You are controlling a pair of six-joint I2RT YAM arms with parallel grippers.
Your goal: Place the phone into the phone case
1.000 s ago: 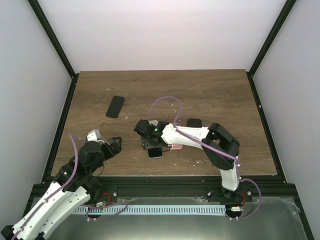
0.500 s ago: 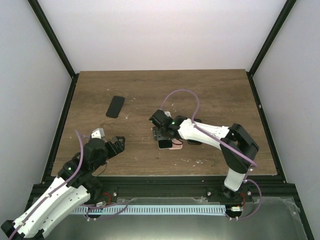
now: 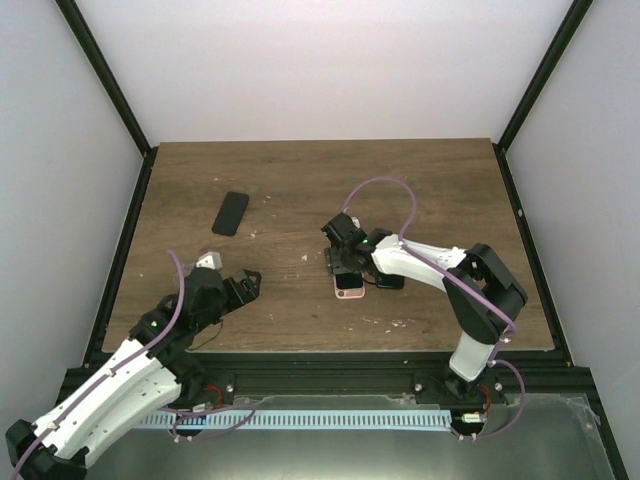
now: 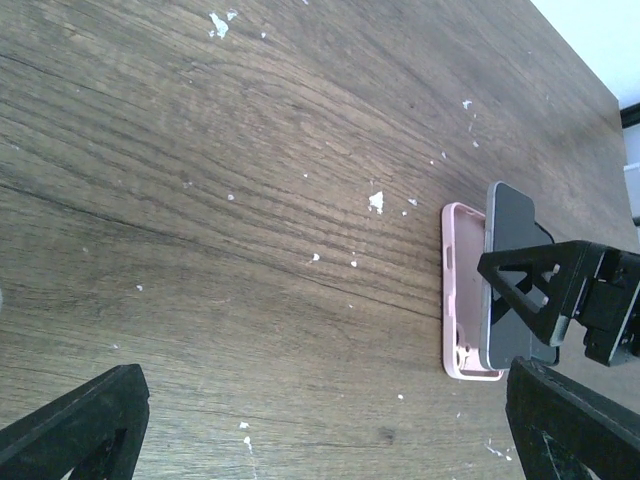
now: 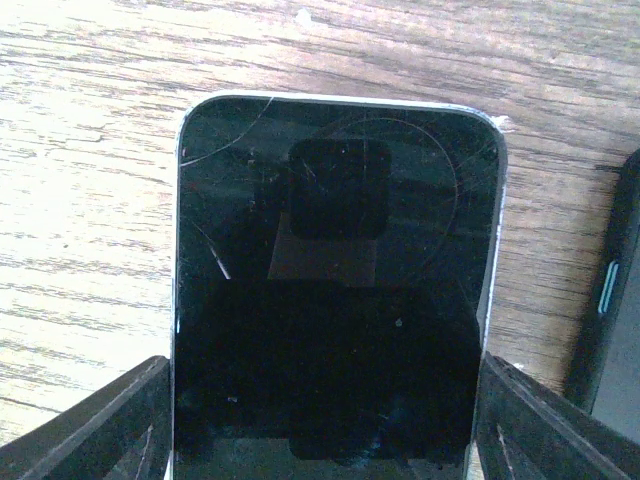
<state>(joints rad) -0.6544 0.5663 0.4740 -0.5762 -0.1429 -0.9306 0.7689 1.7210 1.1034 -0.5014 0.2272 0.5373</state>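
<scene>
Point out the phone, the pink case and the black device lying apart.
phone [image 5: 335,300], right wrist view, middle of its screen.
pink case [image 4: 460,300], left wrist view, its exposed edge.
black device [image 3: 231,213], top view, its middle.

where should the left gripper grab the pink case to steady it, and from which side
Probably the bare long side wall of the pink case, approached from the side facing the left gripper. The case lies flat, and the phone held by the right gripper covers its other long edge.
</scene>
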